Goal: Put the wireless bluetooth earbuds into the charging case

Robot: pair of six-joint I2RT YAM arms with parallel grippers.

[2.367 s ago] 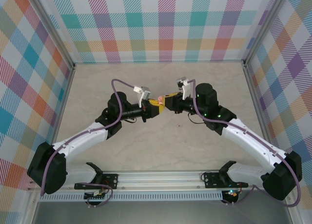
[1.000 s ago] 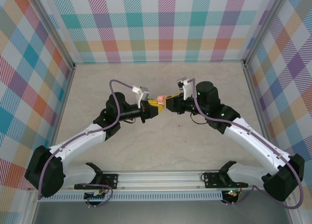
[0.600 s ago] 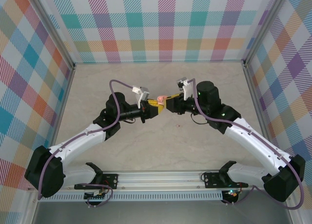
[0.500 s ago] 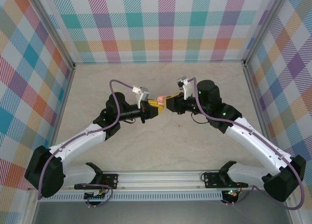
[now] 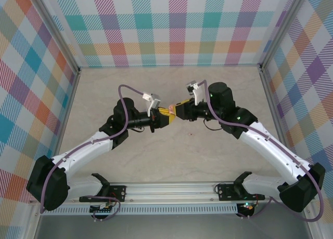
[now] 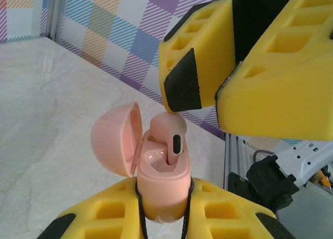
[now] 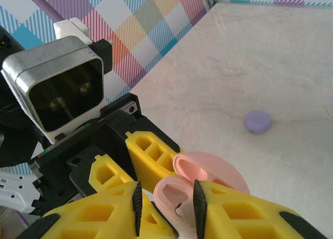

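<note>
Pale marbled desk (image 5: 182, 85), plaid walls (image 5: 171, 25); left hand (image 5: 166, 115) pinches open pink charging case (image 6: 161, 184); right hand (image 7: 166, 200) at its earbud (image 6: 167, 129), grip unclear.

No legible text or markings in any view.
Pink case (image 6: 161, 189), grey camera box (image 7: 62, 88), plaid walls (image 5: 171, 25) and counter (image 5: 171, 166) all bare of print: no labels, brands or numbers.
</note>
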